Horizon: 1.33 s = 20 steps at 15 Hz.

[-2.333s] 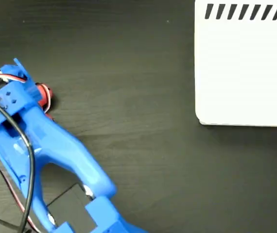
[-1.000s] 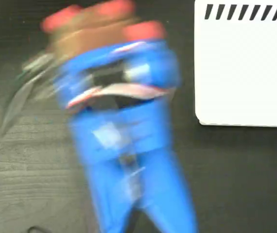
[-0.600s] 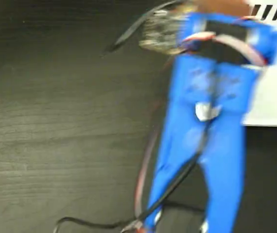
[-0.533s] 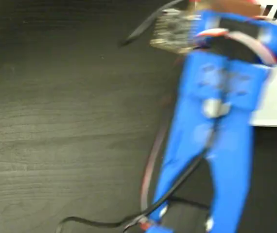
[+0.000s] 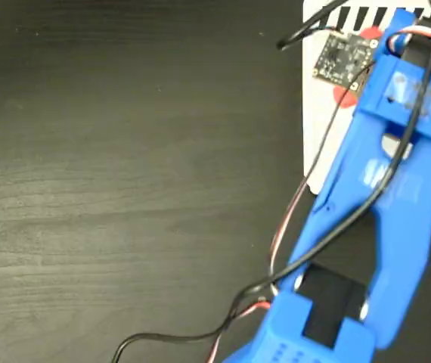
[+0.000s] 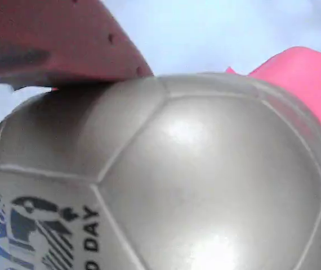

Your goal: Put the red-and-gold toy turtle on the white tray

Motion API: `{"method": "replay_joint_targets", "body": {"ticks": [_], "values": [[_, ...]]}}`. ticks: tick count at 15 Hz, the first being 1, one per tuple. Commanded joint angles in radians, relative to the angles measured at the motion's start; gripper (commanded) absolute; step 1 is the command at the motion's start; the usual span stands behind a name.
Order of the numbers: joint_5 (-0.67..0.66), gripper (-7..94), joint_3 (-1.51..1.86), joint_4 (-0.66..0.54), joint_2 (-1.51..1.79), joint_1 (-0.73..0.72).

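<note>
Carrying looks nearly done, since the small rubbery red-and-gold toy turtle (image 6: 166, 174) is gripped by the blue arm's gripper (image 5: 363, 64) over the far right, above the flat white striped tray (image 5: 320, 121), and only setting down is left.

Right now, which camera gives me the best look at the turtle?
The wrist view: the turtle fills the frame, its gold shell with dark print sharp and a red limb at upper right. The fixed view shows only small red bits beside the blue arm, over the white tray.
</note>
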Motion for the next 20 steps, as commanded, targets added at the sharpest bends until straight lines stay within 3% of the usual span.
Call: {"method": "replay_joint_targets", "body": {"ticks": [1,7,8,10,13,20], "values": [[-0.021,0,-0.066,-0.041,0.006,0.035],[-0.049,0,-0.066,-0.075,-0.066,0.035],[-0.051,7,-0.063,-0.075,-0.071,0.031],[-0.055,38,-0.058,-0.075,-0.071,0.026],[-0.058,53,-0.060,-0.060,-0.071,0.023],[-0.060,53,-0.052,-0.051,-0.054,0.018]]}}
